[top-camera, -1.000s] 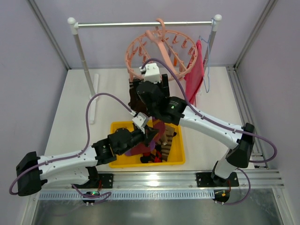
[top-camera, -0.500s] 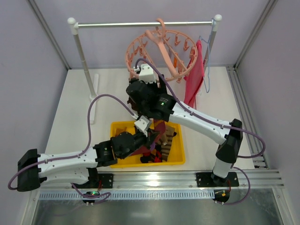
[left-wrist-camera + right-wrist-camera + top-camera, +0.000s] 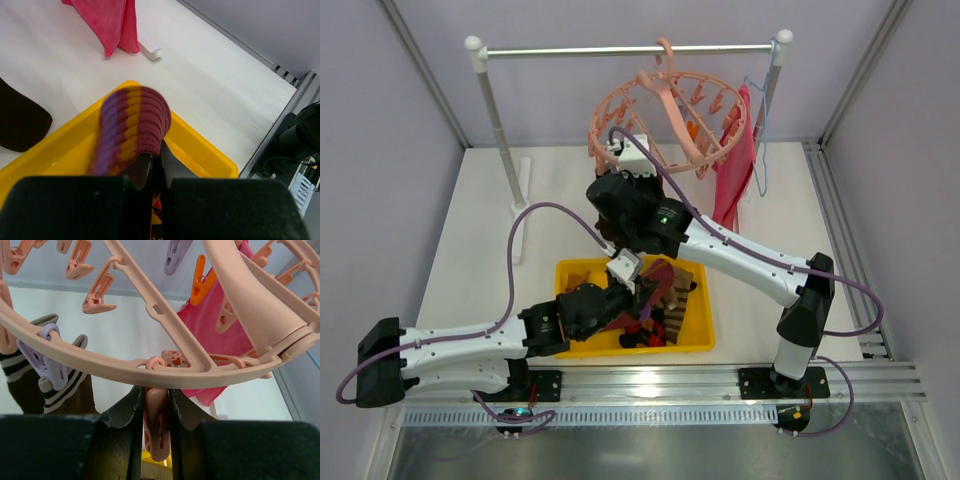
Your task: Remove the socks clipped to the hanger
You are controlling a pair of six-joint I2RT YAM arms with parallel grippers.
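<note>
R fingers [image 3: 127,425] pinched on a peg [image 3: 156,432] under hanger [image 3: 125,371] ring. Hanger hung on rail [image 3: 620,50], bench [image 3: 480,230] far edge. Striped socks [image 3: 65,382] clipped at ring's left, wrist view. L fingers [image 3: 176,172] clenched on purple-yellow sock [image 3: 131,125] over bin [image 3: 200,145], near edge.

Risks: hanger hung free, so an R pull could tilt or unhook it, or slip off peg. Off-centre L release could drop sock outside bin.
</note>
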